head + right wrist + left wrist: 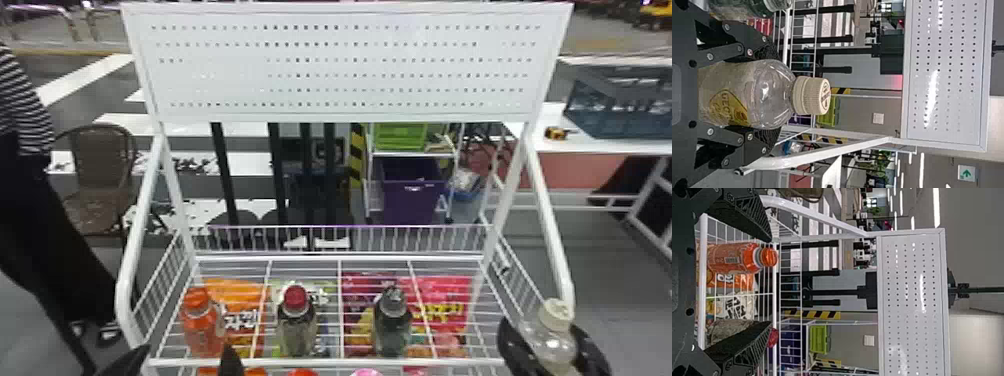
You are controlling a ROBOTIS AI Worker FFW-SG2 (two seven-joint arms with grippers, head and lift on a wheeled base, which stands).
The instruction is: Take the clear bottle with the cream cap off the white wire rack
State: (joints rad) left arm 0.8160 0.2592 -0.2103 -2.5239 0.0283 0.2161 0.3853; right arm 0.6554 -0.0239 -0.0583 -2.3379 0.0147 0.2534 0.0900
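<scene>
head view: white wire rack [340,361] has its shelf bounded by a front rail and wire side fences; grey floor [620,270] beyond the right side. clear bottle with cream cap [557,345] is outside the right fence, near the lower end of the slanted white side tube [550,225], between the fingers of the right gripper [547,335]. left gripper [187,350] is at the rack's front left, fingers apart, near the orange bottle with orange cap [201,325].

left wrist view: fingers spread wide, orange bottle seen in the gap, red-capped dark bottle [772,338] partly behind one finger. can't tell if either finger touches anything.

right wrist view: slanted tube runs close by one finger. fingers clamped on both sides of the clear bottle's body, cap sticking out past the tips.
</scene>
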